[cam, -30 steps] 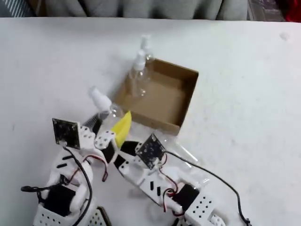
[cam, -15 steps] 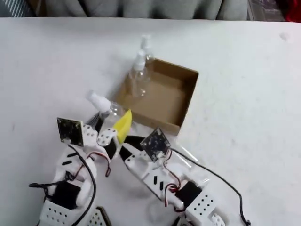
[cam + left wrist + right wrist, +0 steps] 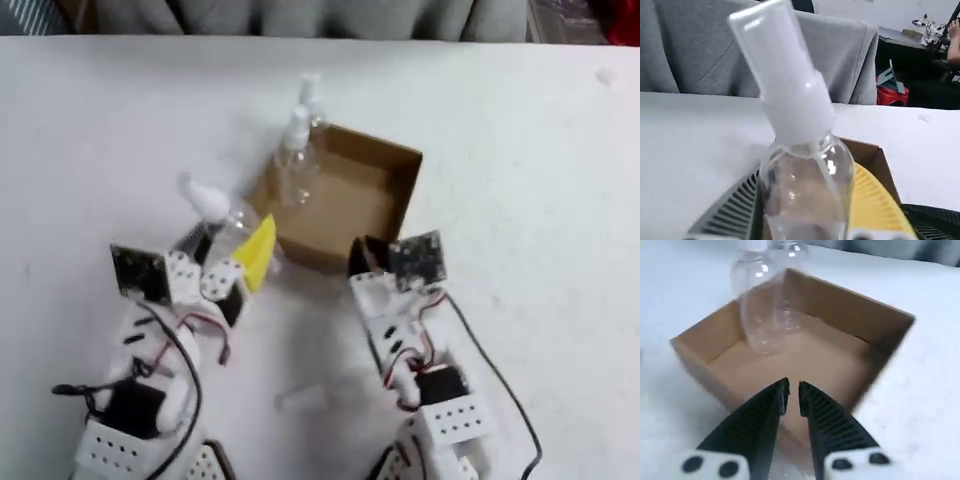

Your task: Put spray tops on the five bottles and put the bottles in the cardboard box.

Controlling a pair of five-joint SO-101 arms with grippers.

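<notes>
My left gripper is shut on a clear bottle just left of the cardboard box. The bottle tilts away to the left and carries a white spray top. In the left wrist view the bottle sits between a grey finger and a yellow finger, with its spray top above. A second topped bottle stands in the box's far left corner, and a third stands in the box behind it. My right gripper is shut and empty at the box's near edge, facing the bottles inside.
The white table stretches open to the right of and behind the box. A faint clear object lies on the table between the two arm bases. Grey chair backs stand beyond the far edge.
My right arm has swung right, away from the left gripper, and now stands at the box's near edge. The left gripper has shifted the held bottle slightly up and left.
</notes>
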